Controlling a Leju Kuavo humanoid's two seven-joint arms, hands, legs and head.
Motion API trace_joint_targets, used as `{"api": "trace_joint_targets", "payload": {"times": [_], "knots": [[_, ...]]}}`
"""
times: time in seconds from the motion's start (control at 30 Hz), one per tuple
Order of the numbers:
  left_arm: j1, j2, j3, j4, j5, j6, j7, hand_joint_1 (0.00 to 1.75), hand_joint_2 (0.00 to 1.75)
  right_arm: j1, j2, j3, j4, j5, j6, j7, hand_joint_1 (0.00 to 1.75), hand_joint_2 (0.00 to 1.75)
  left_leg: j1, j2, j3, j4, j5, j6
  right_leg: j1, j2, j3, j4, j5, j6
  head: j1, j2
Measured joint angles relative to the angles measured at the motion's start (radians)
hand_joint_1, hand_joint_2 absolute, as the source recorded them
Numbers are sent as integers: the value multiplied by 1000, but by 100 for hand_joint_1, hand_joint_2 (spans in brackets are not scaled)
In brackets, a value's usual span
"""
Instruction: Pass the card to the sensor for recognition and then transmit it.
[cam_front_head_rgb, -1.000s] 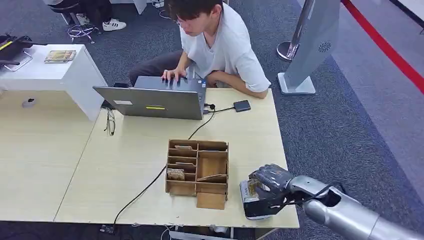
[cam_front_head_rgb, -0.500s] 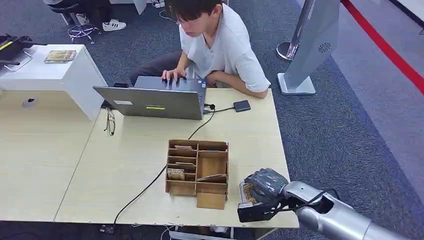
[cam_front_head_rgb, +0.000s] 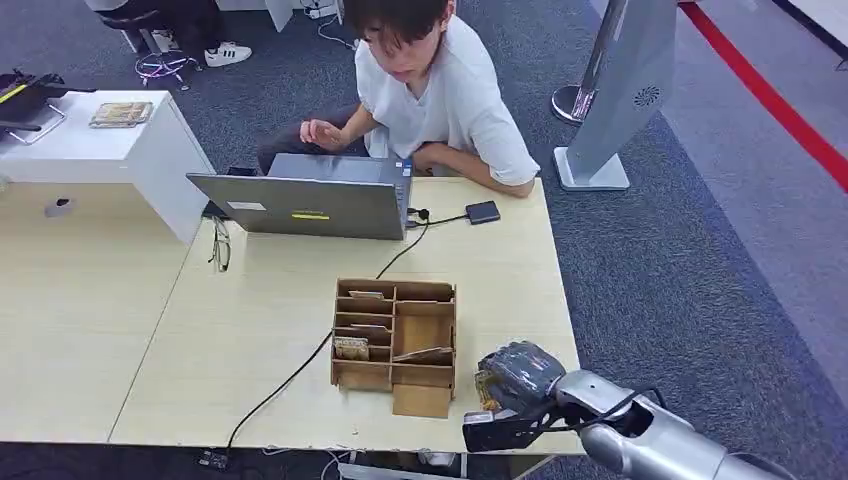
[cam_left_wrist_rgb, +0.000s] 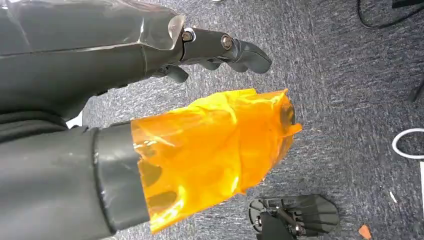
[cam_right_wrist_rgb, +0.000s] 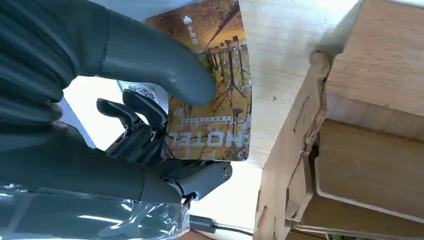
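Beside the wooden organizer (cam_right_wrist_rgb: 360, 150), the right hand (cam_right_wrist_rgb: 145, 100) pinches a glossy rectangular card (cam_right_wrist_rgb: 220, 100).

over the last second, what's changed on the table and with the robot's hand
The right hand, gripping the card, has slid left along the table's near edge toward the wooden organizer. The person lifted a hand off the laptop. The organizer, laptop and cable have stayed put.

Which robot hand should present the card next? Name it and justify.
Right. The right robot hand already holds the card above the table, beside the wooden box. The left robot hand hangs over the carpet, holding nothing.
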Motion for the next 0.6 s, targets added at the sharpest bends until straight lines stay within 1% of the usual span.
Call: {"api": "trace_joint_targets", "payload": {"times": [0.6], "knots": [[0,0,0,0,-4,0,1,0,0,14,23,-15,6,17,-6,0,175,175,0,0,2,0,0,0,0,0,1,0,0,0,0,0]]}}
